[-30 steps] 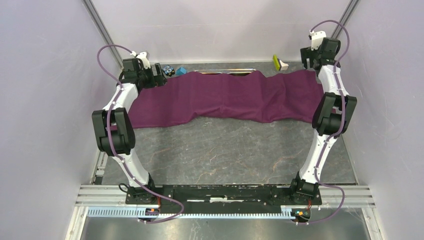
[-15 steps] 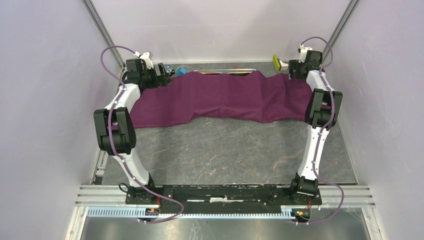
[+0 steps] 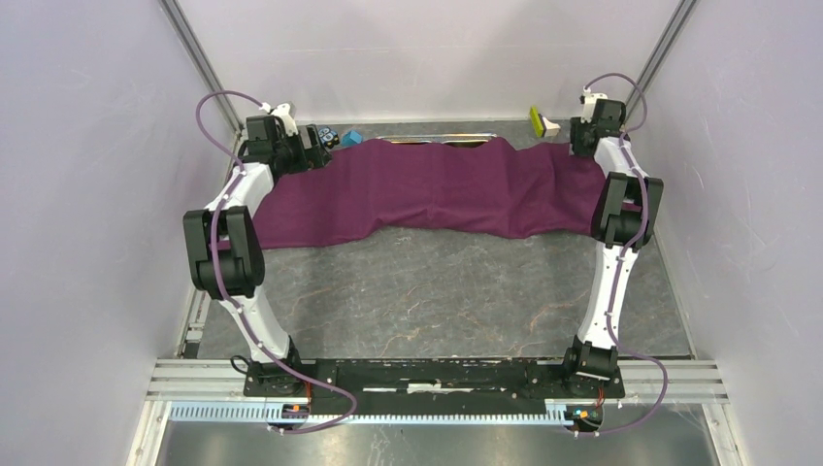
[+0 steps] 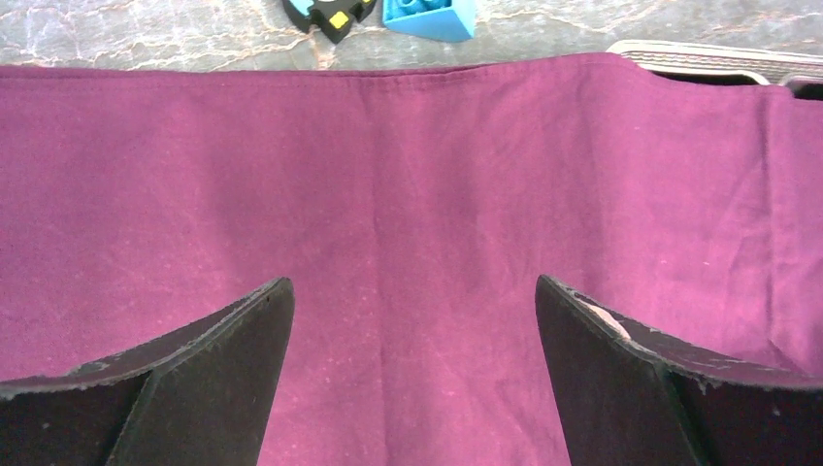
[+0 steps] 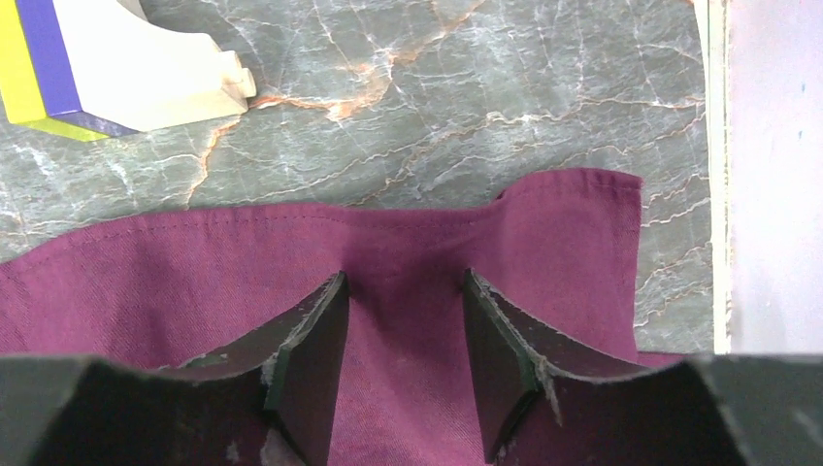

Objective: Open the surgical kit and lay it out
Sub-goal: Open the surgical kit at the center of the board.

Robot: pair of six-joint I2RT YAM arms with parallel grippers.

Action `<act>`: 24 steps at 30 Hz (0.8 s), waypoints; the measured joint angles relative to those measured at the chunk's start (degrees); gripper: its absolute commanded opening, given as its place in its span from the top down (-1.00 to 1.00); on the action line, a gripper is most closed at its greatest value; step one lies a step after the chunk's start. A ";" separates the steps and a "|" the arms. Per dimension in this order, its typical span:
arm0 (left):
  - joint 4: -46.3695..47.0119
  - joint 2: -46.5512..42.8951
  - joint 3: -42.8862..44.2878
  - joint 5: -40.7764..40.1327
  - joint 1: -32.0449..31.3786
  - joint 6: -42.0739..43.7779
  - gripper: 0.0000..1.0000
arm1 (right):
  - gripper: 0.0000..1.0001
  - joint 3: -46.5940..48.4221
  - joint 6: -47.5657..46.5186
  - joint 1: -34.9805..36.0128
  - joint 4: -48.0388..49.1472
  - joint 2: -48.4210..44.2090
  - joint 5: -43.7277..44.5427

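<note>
Zero items laid out; kit not opened yet

Nothing of the layout is done, by my read; cloth (image 3: 437, 189) lies spread along the far side of the table (image 3: 437, 301), draped over the tray (image 4: 699, 60); only a strip of tray rim shows past the cloth's far hem; no instruments, packet or gauze visible, presumably underneath. Left to do: pull the cloth open, expose the tray, set the contents out; so the task is at its first step.

Both arms reach to the far end, one at each far corner of the cloth, wrists pitched down.

Left gripper (image 4: 412, 283): jaws at full spread, holding nothing; hovers above the cloth near its left far corner; contact not evident; blue block (image 4: 432, 12) and toy (image 4: 325, 12) sit just beyond the hem.

Right gripper (image 5: 404, 277): jaws about half closed, tips down on the cloth just inside the right far corner; a ridge of fabric rises between the fingers; cannot tell whether it is actually pinched; white block (image 5: 126, 68) sits on bare table beyond, apart from the cloth.
</note>
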 measured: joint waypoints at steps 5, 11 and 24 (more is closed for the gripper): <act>-1.09 5.40 4.07 -2.43 -0.07 0.00 -0.94 | 0.74 0.00 0.59 -0.28 0.17 0.04 -0.09; -3.63 13.75 13.18 -1.25 -0.13 -0.26 -0.89 | 1.00 -0.59 1.11 -0.28 1.36 -0.24 -1.81; -4.87 17.38 24.35 7.50 -3.08 -0.46 -0.85 | 1.00 -14.67 0.04 -0.76 5.22 -18.67 -10.21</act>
